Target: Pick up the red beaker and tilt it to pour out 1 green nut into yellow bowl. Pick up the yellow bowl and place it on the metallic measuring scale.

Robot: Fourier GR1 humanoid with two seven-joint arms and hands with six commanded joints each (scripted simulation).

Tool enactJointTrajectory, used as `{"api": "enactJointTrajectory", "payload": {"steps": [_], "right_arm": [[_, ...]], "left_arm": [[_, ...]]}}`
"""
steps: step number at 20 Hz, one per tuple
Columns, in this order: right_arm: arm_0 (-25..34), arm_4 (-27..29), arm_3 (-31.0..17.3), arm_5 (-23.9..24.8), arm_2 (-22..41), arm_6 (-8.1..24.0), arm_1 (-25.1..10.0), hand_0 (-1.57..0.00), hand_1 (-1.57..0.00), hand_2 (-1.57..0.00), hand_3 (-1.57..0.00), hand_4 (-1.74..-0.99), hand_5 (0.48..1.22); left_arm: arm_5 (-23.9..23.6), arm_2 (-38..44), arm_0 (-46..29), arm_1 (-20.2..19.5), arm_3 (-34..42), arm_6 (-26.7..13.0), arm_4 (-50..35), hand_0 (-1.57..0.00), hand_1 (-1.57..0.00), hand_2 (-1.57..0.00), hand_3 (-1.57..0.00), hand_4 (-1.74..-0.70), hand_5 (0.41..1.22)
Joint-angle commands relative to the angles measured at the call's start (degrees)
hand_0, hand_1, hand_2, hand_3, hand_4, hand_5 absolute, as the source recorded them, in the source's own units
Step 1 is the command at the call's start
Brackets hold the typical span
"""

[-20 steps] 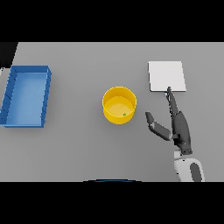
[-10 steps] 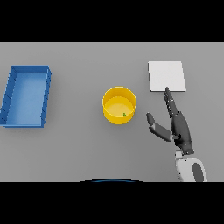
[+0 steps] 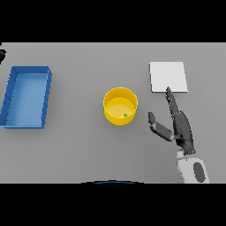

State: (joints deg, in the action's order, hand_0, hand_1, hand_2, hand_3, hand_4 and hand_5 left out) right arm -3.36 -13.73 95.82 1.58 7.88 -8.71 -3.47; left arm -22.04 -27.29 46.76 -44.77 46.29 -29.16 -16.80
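The yellow bowl (image 3: 120,106) stands upright at the table's middle with one small green nut (image 3: 125,115) lying inside it. The flat white measuring scale (image 3: 168,76) lies to the bowl's right and further back. My right hand (image 3: 180,127) is open just right of the bowl and apart from it. Its fingers (image 3: 171,99) point at the scale's near edge and its thumb (image 3: 158,127) sticks out toward the bowl. No red beaker shows. A dark sliver at the far left edge (image 3: 1,55) may be my left hand.
A blue rectangular bin (image 3: 26,96) sits at the left side of the grey table (image 3: 84,145).
My right hand has drifted slightly to the right, still open. The dark shape at the left edge has shrunk. The bowl, nut and scale have not moved.
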Motion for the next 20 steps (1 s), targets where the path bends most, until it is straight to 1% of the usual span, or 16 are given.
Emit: {"api": "enactJointTrajectory", "payload": {"steps": [1,3,5,7,8,9,10,11,12,13,14,15,16,17,18,20], "right_arm": [[-0.1,0.0,-0.2,0.0,-0.3,0.1,-0.4,0.0,0.0,0.0,0.0,-1.202,0.699],[-0.2,0.3,-0.5,-0.1,-0.3,-0.6,-0.2,0.0,0.0,0.0,0.0,-1.201,0.693],[-0.6,-0.1,-0.8,0.1,0.0,-1.0,0.1,0.0,0.0,0.0,0.0,-1.186,0.687],[-0.3,0.7,0.4,-0.5,-0.3,-0.4,-0.4,0.0,0.0,0.0,0.0,-1.17,0.683],[0.0,0.7,-0.6,-0.5,-0.2,0.3,0.0,0.0,0.0,0.0,0.0,-1.169,0.68],[-0.3,0.5,-0.4,-0.5,0.1,-0.1,0.1,0.0,0.0,0.0,0.0,-1.168,0.679],[-0.1,0.1,-0.6,0.0,0.2,-0.3,0.4,0.0,0.0,0.0,0.0,-1.165,0.678],[-0.4,-0.1,-0.6,0.0,0.1,-0.4,0.1,0.0,0.0,0.0,0.0,-1.165,0.675],[-0.6,-0.3,-0.7,0.3,0.2,-0.4,0.3,0.0,0.0,0.0,0.0,-1.163,0.671],[-0.2,-0.1,-1.0,0.2,-0.1,0.1,0.1,0.0,0.0,0.0,0.0,-1.159,0.669],[-0.8,-0.6,-0.2,0.5,0.6,-1.2,0.4,0.0,0.0,0.0,0.0,-1.161,0.669],[-0.9,-0.4,-0.3,0.2,0.5,-1.2,0.3,0.0,0.0,0.0,0.0,-1.162,0.671],[-0.4,0.2,-0.3,-0.1,0.2,-0.3,0.2,0.0,0.0,0.0,0.0,-1.156,0.673],[-0.3,-0.3,-0.9,0.0,0.3,-0.6,0.0,0.0,0.0,0.0,0.0,-1.151,0.677],[0.2,0.1,-1.0,0.0,-0.3,-0.6,-0.4,0.0,0.0,0.0,0.0,-1.147,0.68],[-0.6,0.5,-0.3,-0.6,0.0,-1.4,-0.5,0.0,0.0,0.0,0.0,-1.148,0.688]], "left_arm": [[-1.4,-0.5,-1.6,0.2,2.1,-0.4,-0.7,-1.57,-1.57,-1.57,-1.39,-1.74,1.221],[-4.4,-1.5,-5.2,-0.1,5.7,-1.5,-2.3,-1.57,-1.57,-1.57,-1.39,-1.74,1.221],[-6.4,-2.9,-7.5,-0.4,8.6,-2.6,-3.3,-1.57,-1.57,-1.57,-1.38,-1.74,1.221],[-7.5,-4.1,-9.9,-1.6,12.2,-4.2,-5.0,-1.57,-1.57,-1.57,-1.38,-1.74,1.076],[-7.2,-4.7,-10.6,-1.8,13.2,-4.7,-6.3,-1.57,-1.57,-1.57,-1.37,-1.74,1.008],[-6.0,-5.6,-11.2,-2.7,14.4,-5.5,-7.3,-1.57,-1.57,-1.57,-1.37,-1.73,0.955],[-4.4,-6.4,-11.4,-3.5,15.5,-5.5,-8.2,-1.57,-1.57,-1.57,-1.41,-1.66,0.888],[-3.1,-6.7,-11.7,-4.6,17.1,-4.6,-9.4,-1.57,-1.57,-1.57,-1.37,-1.49,0.827],[-0.5,-7.6,-12.2,-5.7,18.4,-3.0,-9.3,-1.57,-1.54,-1.49,-1.24,-1.31,0.774],[1.4,-8.1,-13.1,-6.8,19.9,-1.3,-9.4,-1.5,-1.38,-1.31,-1.1,-1.15,0.74],[4.2,-7.6,-13.7,-7.2,20.7,0.9,-10.7,-1.25,-1.1,-1.05,-0.88,-1.03,0.714],[6.2,-7.6,-14.6,-7.6,21.1,1.5,-11.7,-1.0,-0.88,-0.84,-0.71,-0.93,0.697],[7.9,-7.2,-14.5,-8.2,21.0,1.7,-12.5,-0.8,-0.71,-0.67,-0.57,-0.87,0.682],[9.1,-7.6,-14.3,-8.5,21.2,1.0,-12.6,-0.64,-0.56,-0.54,-0.45,-0.82,0.667],[9.9,-8.9,-14.5,-9.5,21.6,0.7,-11.0,-0.51,-0.45,-0.43,-0.36,-0.78,0.656],[9.9,-9.9,-13.9,-9.4,21.0,0.9,-9.1,-0.33,-0.29,-0.27,-0.23,-0.75,0.647]]}}
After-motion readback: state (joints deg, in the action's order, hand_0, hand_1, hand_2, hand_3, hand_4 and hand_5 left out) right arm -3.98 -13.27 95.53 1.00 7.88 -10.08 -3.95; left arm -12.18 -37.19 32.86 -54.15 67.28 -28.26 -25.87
